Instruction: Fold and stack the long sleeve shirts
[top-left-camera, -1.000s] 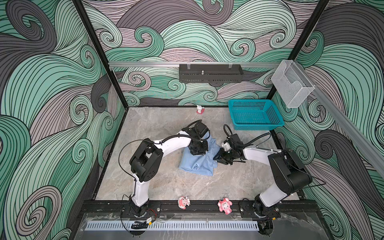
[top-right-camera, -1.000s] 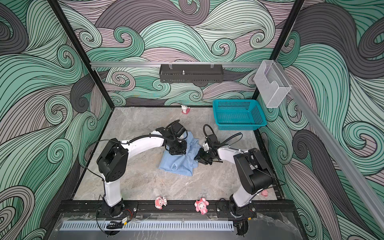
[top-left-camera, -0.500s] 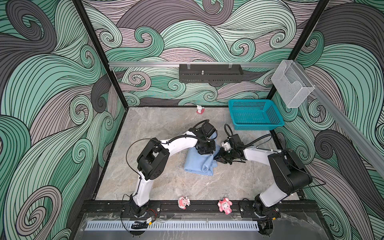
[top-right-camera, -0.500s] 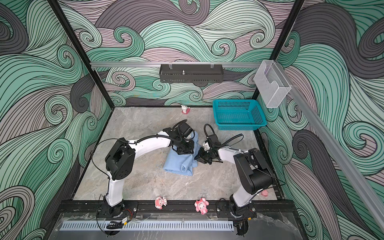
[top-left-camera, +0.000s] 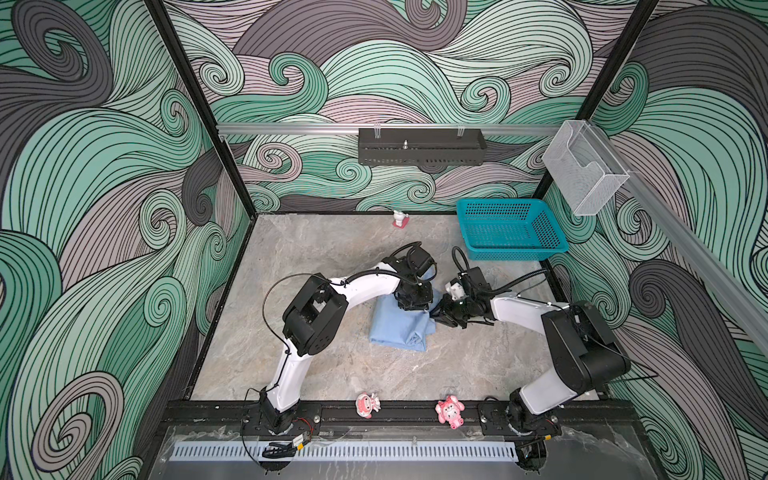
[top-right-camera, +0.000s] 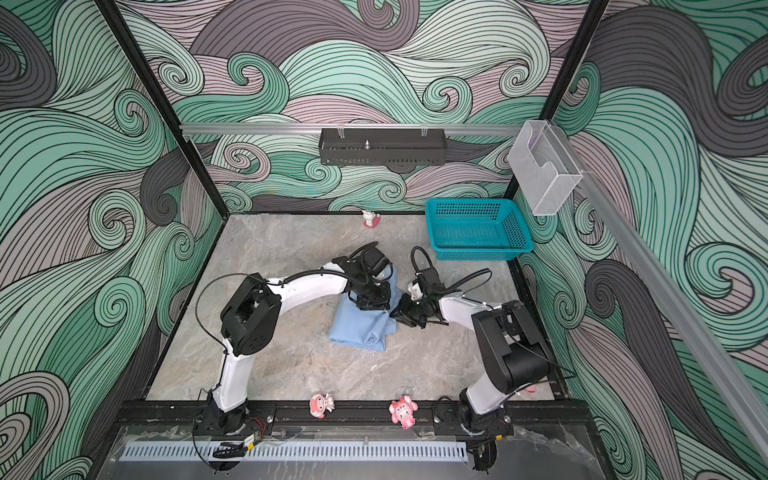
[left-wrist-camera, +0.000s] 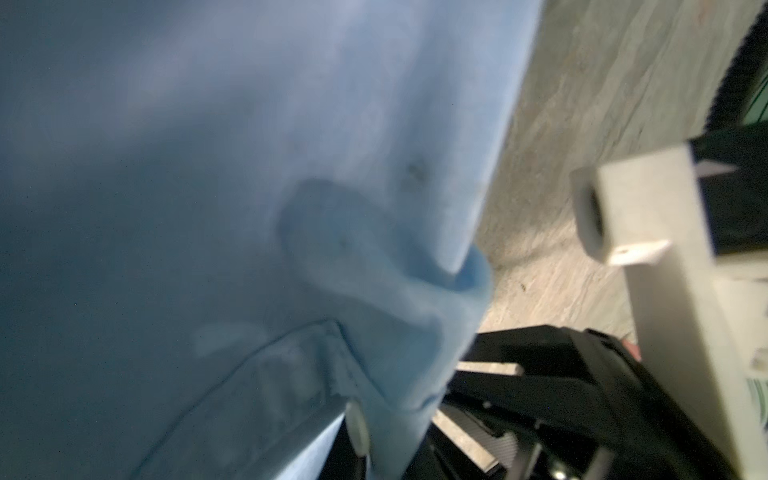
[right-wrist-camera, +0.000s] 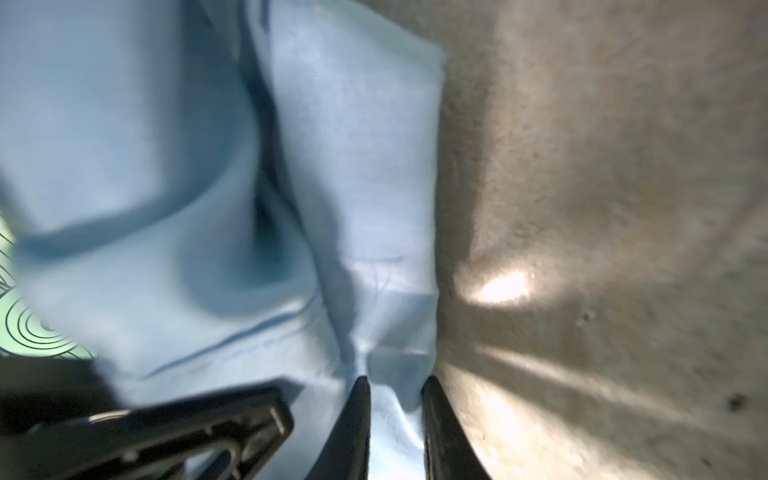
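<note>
Swept rightward since a second ago with left gripper (top-left-camera: 412, 306), narrowing shirt (top-left-camera: 395, 330) on table (top-left-camera: 332, 370); cannot tell if clamped. Straddling shirt's edge with right gripper (right-wrist-camera: 397, 384), narrowly parted, grip unclear. Probably mid side-fold; next, release cleanly, then fold lengthwise.

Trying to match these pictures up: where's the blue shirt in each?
In a top view: shirt folded, centre of table.
In a top view: shirt, same spot.
Left wrist: shirt close up, filling most.
Right wrist: shirt close up, beside bare table.
Shared landmark: the grey stone table.
</note>
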